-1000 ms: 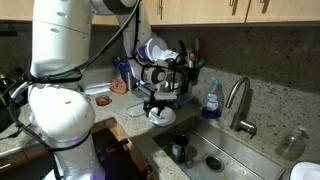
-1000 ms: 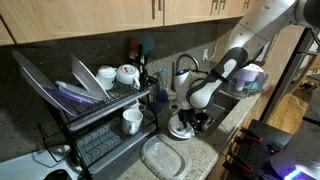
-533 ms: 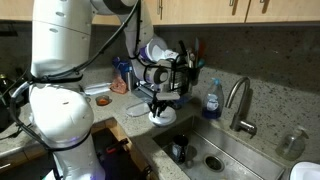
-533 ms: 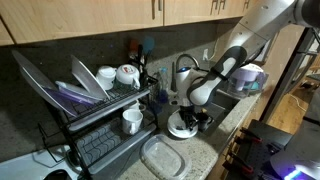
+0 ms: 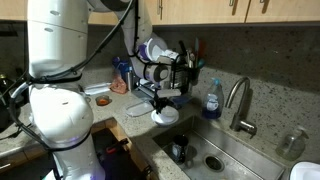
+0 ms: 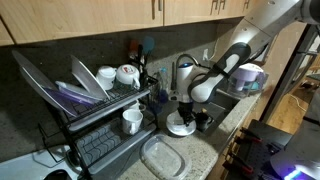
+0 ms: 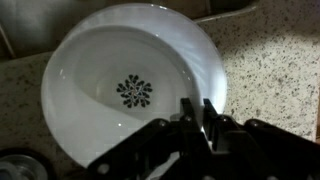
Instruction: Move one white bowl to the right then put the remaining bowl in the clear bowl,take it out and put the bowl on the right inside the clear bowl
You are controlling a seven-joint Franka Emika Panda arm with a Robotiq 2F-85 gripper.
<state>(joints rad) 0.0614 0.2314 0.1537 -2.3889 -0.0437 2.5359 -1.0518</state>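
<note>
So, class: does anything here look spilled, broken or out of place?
Nothing stands out. The claw pinches the white bowl by its rim; the clear bowl sits flat nearby. No spill or damage shows.

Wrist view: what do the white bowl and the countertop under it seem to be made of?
The white bowl looks like glazed ceramic or opal glass: smooth, opaque, dark flower print at centre. The countertop seems speckled stone, perhaps granite.
</note>
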